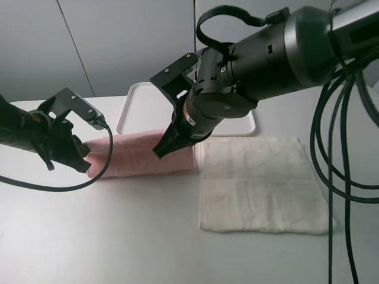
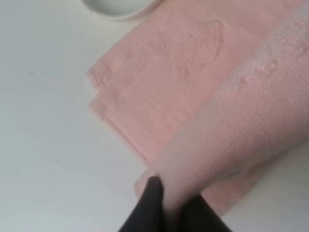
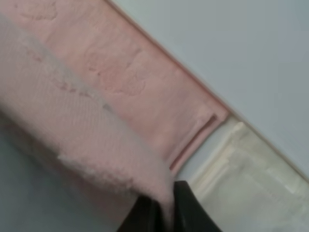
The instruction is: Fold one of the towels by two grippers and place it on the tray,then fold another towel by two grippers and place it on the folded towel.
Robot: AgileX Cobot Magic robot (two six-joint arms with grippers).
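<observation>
— White table (image 1: 118, 236), grey wall. Nearest?
— Cream towel (image 1: 260, 183), flat, near right.
— Step?
— Folding pink towel (image 1: 142, 155), centre-left. Left gripper (image 1: 80, 158) and right gripper (image 1: 163, 148) pinched tight on its lifted edge, one per end.
— Next?
— Probably laying that edge over evenly.
— Arms?
— Angled down from both sides; tray (image 1: 133, 112) beyond.

A pale tabletop (image 1: 118, 236) carries three things. The pink towel (image 1: 136, 157) lies as a long folded band, just beside the flat cream towel (image 1: 260, 183); the white tray (image 1: 133, 109) sits behind both.
</observation>
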